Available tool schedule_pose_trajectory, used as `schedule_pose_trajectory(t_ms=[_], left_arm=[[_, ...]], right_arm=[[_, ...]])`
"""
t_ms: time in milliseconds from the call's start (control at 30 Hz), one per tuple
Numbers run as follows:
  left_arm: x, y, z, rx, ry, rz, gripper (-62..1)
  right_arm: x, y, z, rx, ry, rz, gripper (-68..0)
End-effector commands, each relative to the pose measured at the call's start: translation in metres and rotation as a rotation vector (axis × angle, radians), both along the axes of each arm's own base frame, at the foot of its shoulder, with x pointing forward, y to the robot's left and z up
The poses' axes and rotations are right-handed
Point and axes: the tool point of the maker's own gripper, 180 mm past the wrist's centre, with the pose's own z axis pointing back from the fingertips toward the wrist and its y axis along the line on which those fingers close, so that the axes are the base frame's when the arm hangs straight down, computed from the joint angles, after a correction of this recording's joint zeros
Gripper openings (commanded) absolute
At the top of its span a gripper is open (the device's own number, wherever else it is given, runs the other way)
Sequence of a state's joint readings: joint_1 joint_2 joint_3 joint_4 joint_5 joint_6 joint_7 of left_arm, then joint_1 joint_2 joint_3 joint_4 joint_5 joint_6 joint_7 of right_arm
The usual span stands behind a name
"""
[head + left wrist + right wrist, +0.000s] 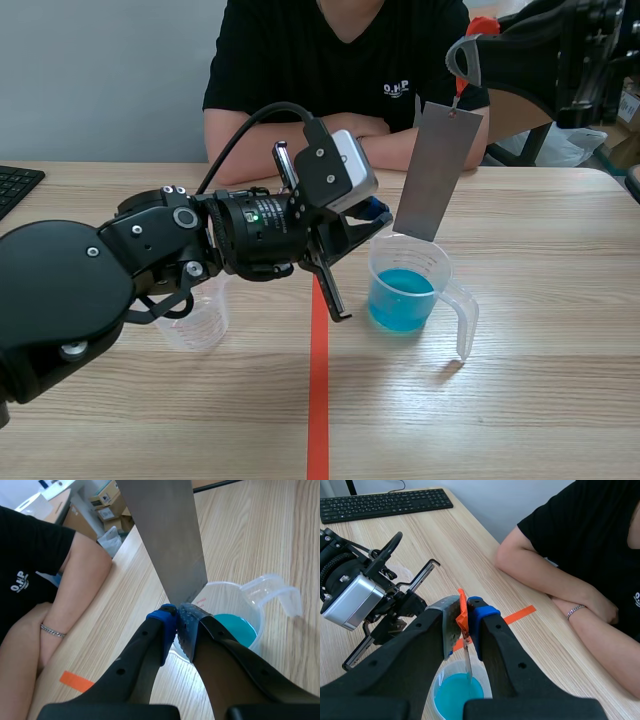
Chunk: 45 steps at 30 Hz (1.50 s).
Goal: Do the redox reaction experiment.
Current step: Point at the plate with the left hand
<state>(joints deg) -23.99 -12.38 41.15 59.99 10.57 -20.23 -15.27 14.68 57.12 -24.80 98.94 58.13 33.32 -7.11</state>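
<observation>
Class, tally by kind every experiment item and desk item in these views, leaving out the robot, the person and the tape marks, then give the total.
Beakers: 2 (clear plastic beaker of blue liquid, empty clear plastic beaker)
Strips: 1 (grey metal strip)
Tabs: 1 (orange-red tab that the strip hangs from)
Keyboards: 1 (black keyboard)
Total: 5

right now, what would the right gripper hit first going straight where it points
Likely the left arm, though the metal strip hanging from the orange tag it grips would bump the left gripper first.
</observation>
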Motion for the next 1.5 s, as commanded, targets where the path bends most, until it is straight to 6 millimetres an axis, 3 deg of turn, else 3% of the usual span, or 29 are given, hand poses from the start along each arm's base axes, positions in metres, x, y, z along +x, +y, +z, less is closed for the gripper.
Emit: schedule_pose_trajectory(t_ms=[0,400,1467], left_arm=[[0.001,-0.012,0.020,-0.038,-0.045,-0.023,-56.2],[0.007,-0.012,0.002,-0.010,-0.044,0.016,-56.2],[0.015,-0.006,0.004,0.002,-0.089,0.061,-56.2]], right_arm=[[0.002,0.000,0.014,0.021,-0.034,-0.001,-66.0],[0.002,0.000,0.014,0.021,-0.034,-0.001,-66.0],[0.002,0.000,0.014,0.021,-0.034,-0.001,-66.0]])
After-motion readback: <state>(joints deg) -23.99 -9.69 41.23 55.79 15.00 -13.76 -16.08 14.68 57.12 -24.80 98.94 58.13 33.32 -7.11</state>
